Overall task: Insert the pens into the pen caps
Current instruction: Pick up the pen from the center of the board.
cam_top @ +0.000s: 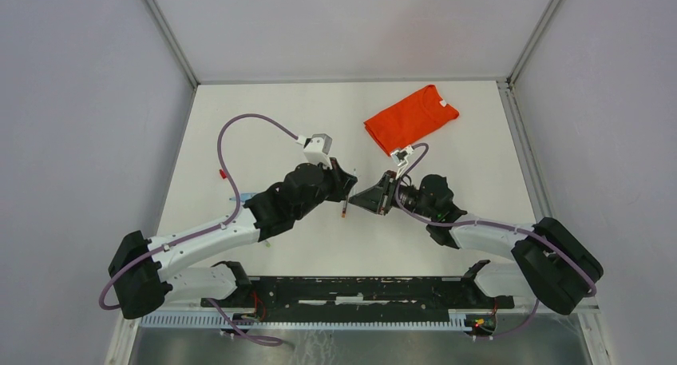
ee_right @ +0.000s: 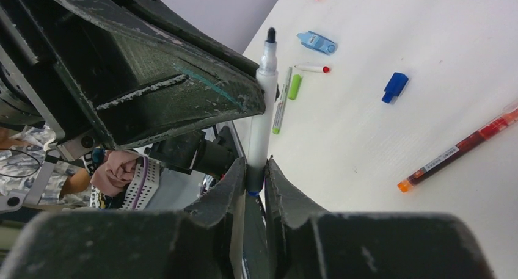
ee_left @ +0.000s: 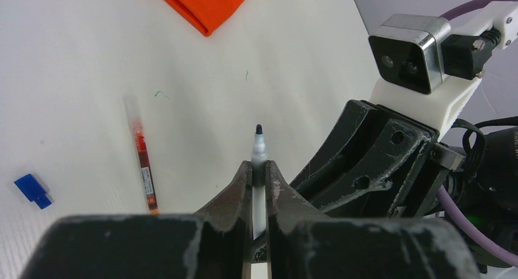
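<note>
While the left gripper squeezes tight on the white pen, the right gripper pinches that pen's back end, so this looks like a hand-over. Next, one gripper must let go, then the tip needs the blue cap lying nearby. Both arms bend inward and meet above the middle of the table.

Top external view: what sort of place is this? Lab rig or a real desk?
Most likely a lab robot cell, not a lived-in desk: a white table boxed in by plain grey walls and metal frame rails, with the left arm and right arm bolted at its near edge.
</note>
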Controlling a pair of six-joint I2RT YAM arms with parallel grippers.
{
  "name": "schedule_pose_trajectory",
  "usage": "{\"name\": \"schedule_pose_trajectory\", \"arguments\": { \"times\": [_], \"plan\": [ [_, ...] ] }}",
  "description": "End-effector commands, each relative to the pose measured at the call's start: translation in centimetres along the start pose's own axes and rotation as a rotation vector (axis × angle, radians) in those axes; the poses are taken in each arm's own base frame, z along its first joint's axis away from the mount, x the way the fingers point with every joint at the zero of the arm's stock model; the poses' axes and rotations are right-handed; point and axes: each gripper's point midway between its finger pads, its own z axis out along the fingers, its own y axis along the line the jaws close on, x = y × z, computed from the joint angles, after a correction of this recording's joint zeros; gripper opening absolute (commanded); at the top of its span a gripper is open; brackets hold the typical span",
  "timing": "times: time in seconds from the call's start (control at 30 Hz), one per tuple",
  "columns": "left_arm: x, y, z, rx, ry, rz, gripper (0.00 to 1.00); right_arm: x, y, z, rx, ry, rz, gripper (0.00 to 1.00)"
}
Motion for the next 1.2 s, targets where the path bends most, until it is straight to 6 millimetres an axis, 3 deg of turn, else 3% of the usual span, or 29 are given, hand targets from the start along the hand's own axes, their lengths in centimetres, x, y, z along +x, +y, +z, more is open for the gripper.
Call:
{"name": "schedule_pose_trajectory", "arguments": {
  "times": [0.0,0.13,0.37,0.47,0.6,0.83,0.97,1.07,1.17],
  "plan": [
    [-2.3,-0.6,0.0,0.002,-0.079,0.009,0.03,-1.7,2.4,0.7,-0.092,-0.039,-0.041,0.15],
    [-2.3,-0.4,-0.1,-0.003,-0.081,0.013,0.08,-1.9,2.3,0.7,-0.083,-0.053,-0.037,0.0],
    [-1.6,0.0,-0.4,0.003,-0.064,0.019,0.37,-3.8,3.1,1.3,-0.087,-0.108,-0.042,0.0],
    [-1.2,0.1,-0.5,0.006,-0.057,0.022,0.41,-4.7,3.8,1.6,-0.103,-0.123,-0.052,0.0],
    [-1.1,0.4,-0.5,-0.005,-0.055,0.027,0.36,-5.2,4.4,1.8,-0.12,-0.13,-0.056,0.0],
    [-1.3,0.4,-0.5,-0.007,-0.061,0.023,0.1,-5.1,4.1,1.9,-0.11,-0.124,-0.06,0.0],
    [-1.6,1.0,-0.3,-0.048,-0.064,0.054,0.02,-4.7,2.7,2.0,-0.041,-0.097,-0.12,0.17],
    [-2.1,2.6,-0.3,-0.115,-0.057,0.095,0.02,-4.4,0.8,1.8,0.065,-0.056,-0.187,0.35],
    [-3.6,4.6,-0.5,-0.145,-0.081,0.086,0.02,-4.2,-1.1,1.3,0.173,-0.024,-0.243,0.43]
  ]
}}
